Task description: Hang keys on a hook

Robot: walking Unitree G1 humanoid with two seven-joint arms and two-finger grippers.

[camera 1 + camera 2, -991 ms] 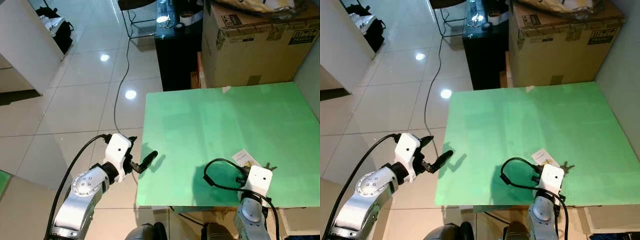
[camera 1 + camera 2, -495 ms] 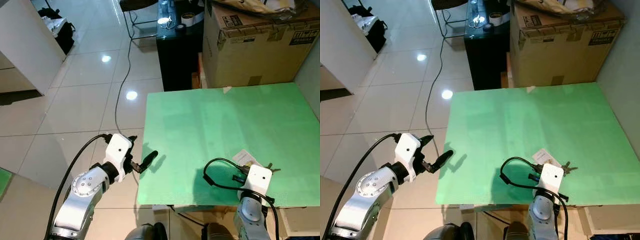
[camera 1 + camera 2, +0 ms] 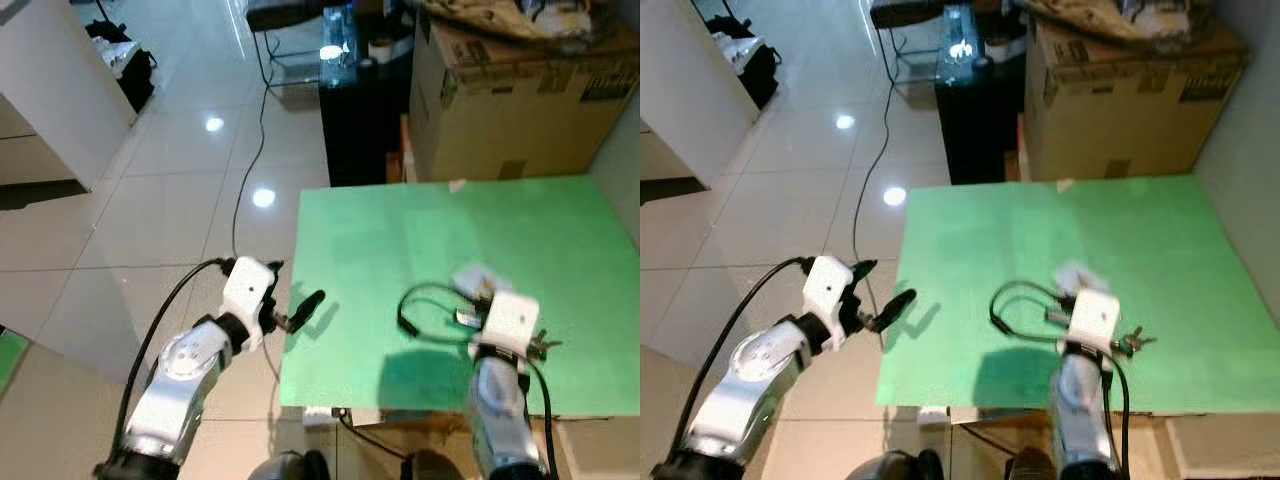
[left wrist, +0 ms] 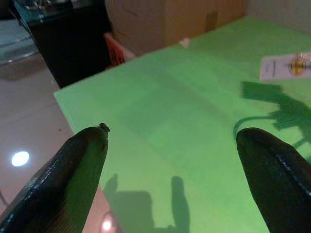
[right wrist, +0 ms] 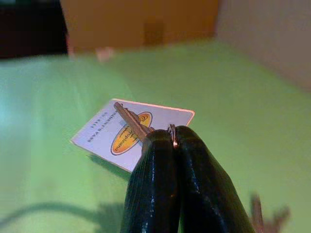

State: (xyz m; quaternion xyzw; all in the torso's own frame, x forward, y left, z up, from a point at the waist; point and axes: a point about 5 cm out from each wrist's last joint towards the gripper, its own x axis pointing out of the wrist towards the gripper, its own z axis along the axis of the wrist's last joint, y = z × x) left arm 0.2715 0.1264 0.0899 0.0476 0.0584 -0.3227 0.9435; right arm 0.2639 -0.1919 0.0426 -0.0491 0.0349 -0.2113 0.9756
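My right gripper (image 5: pixel 172 136) is shut on a key ring above the green table (image 3: pixel 400 230). A brass key (image 5: pixel 127 120) sticks out past its fingertips, and a white card tag (image 5: pixel 99 133) with a yellow oval hangs with it, casting a shadow on the table. More keys of the bunch (image 3: pixel 541 345) poke out beside the white right wrist (image 3: pixel 510 318). The tag (image 3: pixel 474 276) shows just ahead of that wrist. My left gripper (image 4: pixel 175 143) is open and holds nothing, hovering at the table's left front edge (image 3: pixel 300 308).
A large cardboard box (image 3: pixel 520 90) stands behind the table beside a black cabinet (image 3: pixel 362 110). A black cable (image 3: pixel 245 170) trails over the glossy tiled floor on the left. A wall (image 3: pixel 620 150) borders the table on the right.
My right arm has risen from the table with the keys and card tag, and its shadow now lies apart from it. The view has shifted slightly. The left arm has hardly moved.
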